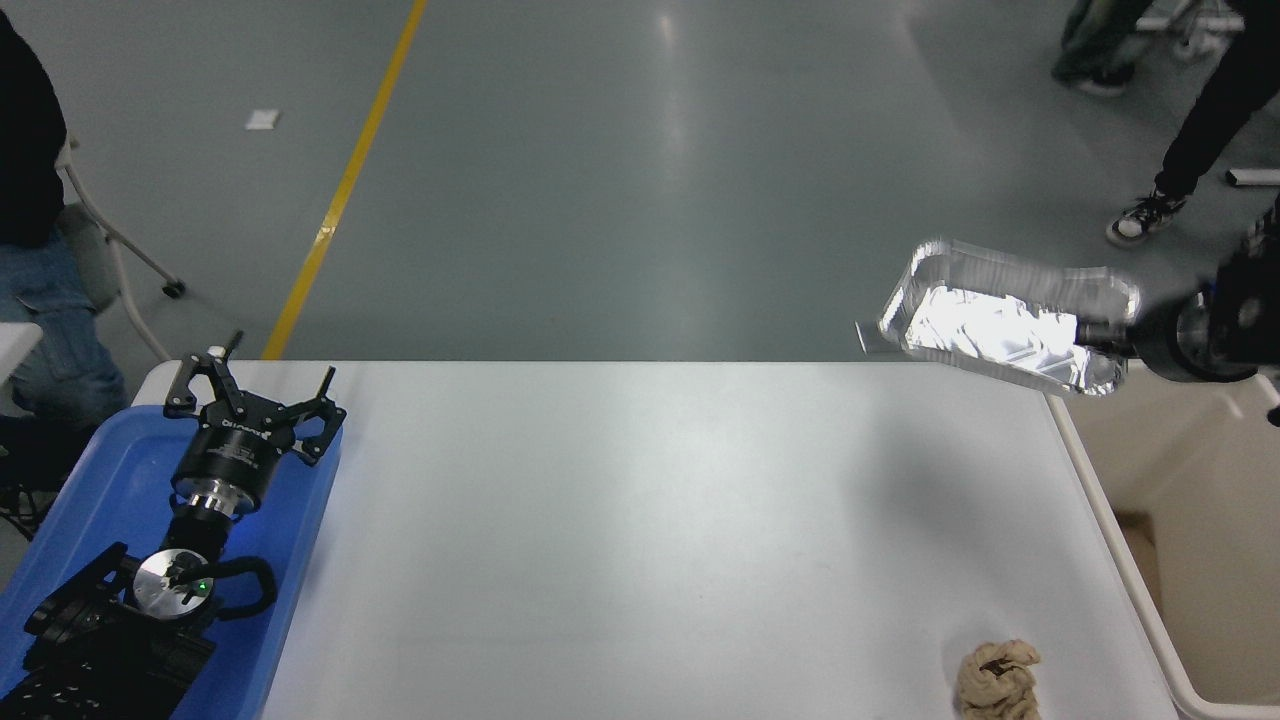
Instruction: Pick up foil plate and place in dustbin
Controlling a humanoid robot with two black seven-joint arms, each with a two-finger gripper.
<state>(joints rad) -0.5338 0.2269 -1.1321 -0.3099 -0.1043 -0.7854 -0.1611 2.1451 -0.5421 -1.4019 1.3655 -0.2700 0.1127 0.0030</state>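
The shiny silver foil plate (1000, 320) hangs in the air above the table's far right corner, tilted, its open side toward the camera. My right gripper (1095, 334) comes in from the right edge and is shut on the plate's right end rim. The beige dustbin (1120, 540) stands against the table's right side, below and right of the plate; only part of it shows. My left gripper (255, 395) is parked open over the blue tray at the lower left.
A flat blue tray (110, 480) lies on the table's left end under the left arm. A tan wad of paper (995, 680) lies near the front right edge. A person sits at far left; a person's legs stand at the top right.
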